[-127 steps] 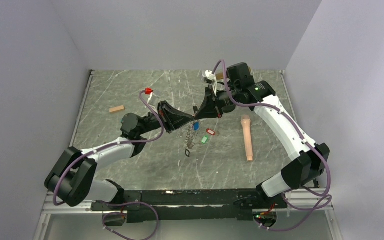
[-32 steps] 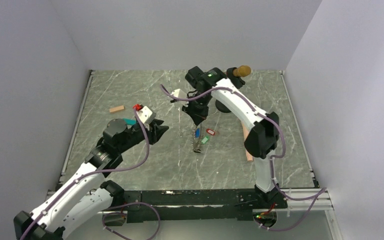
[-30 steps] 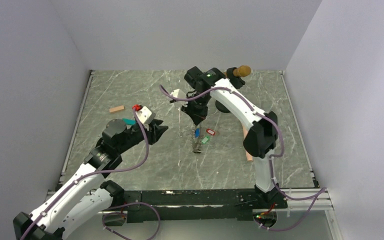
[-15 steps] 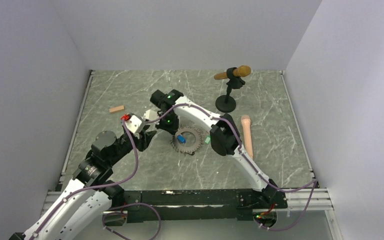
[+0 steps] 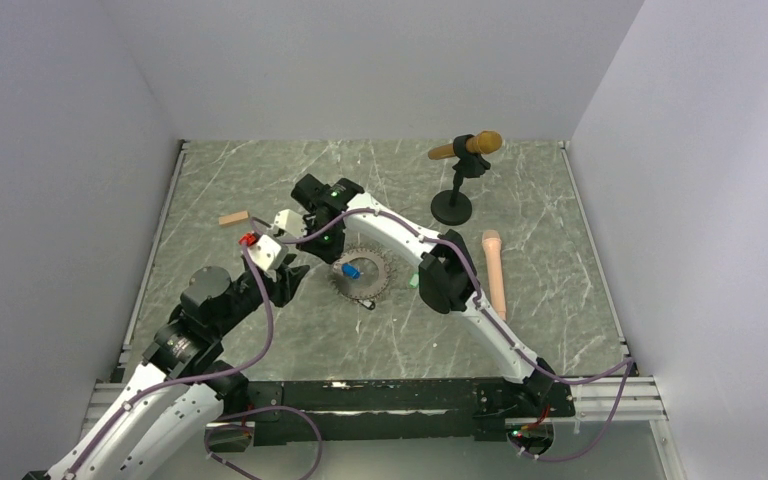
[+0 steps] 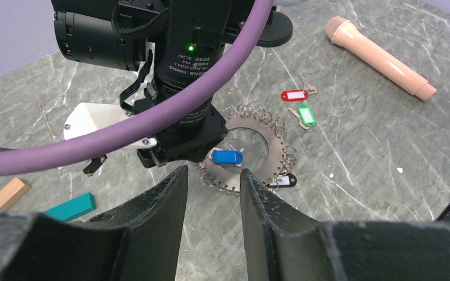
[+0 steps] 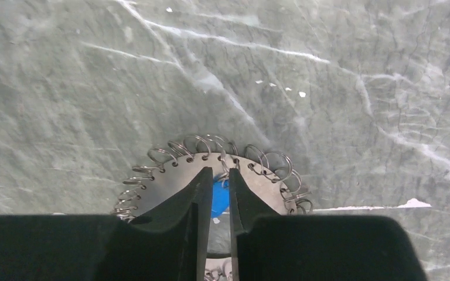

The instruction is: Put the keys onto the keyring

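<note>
Wooden block: well left of the keyring, toward the back of the table.
Left gripper: near the keyring's left side, jaws released, nothing between them.
Right gripper: above the keyring's left part, pointing down. Its jaws stand a slit apart; I cannot tell whether they pinch the blue key.
Keyring: flat on the table, a metal ring plate edged with small wire loops.
Blue key: on the keyring's inner edge, at the right gripper's tips.
Red key, green key: side by side, just right of the keyring, apart from it.
Pink microphone: lying well right of the keyring.
</note>
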Tool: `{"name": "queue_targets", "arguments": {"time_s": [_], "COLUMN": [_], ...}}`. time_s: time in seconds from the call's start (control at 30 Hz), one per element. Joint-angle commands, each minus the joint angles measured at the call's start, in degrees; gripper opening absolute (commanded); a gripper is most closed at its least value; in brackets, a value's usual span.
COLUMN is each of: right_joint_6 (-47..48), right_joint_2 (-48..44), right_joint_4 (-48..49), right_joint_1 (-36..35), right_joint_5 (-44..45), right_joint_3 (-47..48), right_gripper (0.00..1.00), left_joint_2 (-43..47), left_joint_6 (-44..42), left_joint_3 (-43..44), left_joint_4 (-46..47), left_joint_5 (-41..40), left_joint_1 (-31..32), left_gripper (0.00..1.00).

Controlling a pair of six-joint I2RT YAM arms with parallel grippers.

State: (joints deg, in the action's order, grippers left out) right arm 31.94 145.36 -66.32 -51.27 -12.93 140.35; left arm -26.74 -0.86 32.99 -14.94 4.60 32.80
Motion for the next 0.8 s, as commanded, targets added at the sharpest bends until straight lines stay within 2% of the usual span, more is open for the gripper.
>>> {"name": "queue_targets", "arguments": {"time_s": [0.0,0.17,0.33,0.5,0.63,0.77], "right_joint_6": [-2.64,-2.72,2.02,7.64,10.93,11.97], "right_joint_2": [-5.94,-13.01,-21.76,-28.58,-30.14,-30.42], "right_joint_4": [1.56,1.93,2.12,5.55,9.28,10.61], "right_joint_1": [0.16,2.73,6.90,12.20,15.53,16.44], "right_joint_5": [-6.02,-15.38,-27.15,-35.44,-40.55,-43.38], "right_joint_3": [1.29,-3.39,-15.92,-29.71,-37.02,-39.13], "right_gripper": [0.23,0.31,0.39,0.44,0.44,0.44], "left_joint_2": [0.98,0.91,-1.16,-8.09,-18.07,-29.78], "left_joint_6": [0.43,1.49,6.04,10.63,15.72,18.69], "left_joint_3": [-0.46,-1.34,-3.86,-5.29,-4.88,-2.06], "left_joint_4": [0.61,2.05,7.71,13.42,19.47,22.50], "left_joint_5": [-1.01,-0.47,0.89,4.39,16.22,27.27], "left_joint_1": [-0.19,-0.29,-0.44,-3.53,-11.61,-18.95], "left_gripper": [0.43,0.45,0.55,0.59,0.56,0.49]}}
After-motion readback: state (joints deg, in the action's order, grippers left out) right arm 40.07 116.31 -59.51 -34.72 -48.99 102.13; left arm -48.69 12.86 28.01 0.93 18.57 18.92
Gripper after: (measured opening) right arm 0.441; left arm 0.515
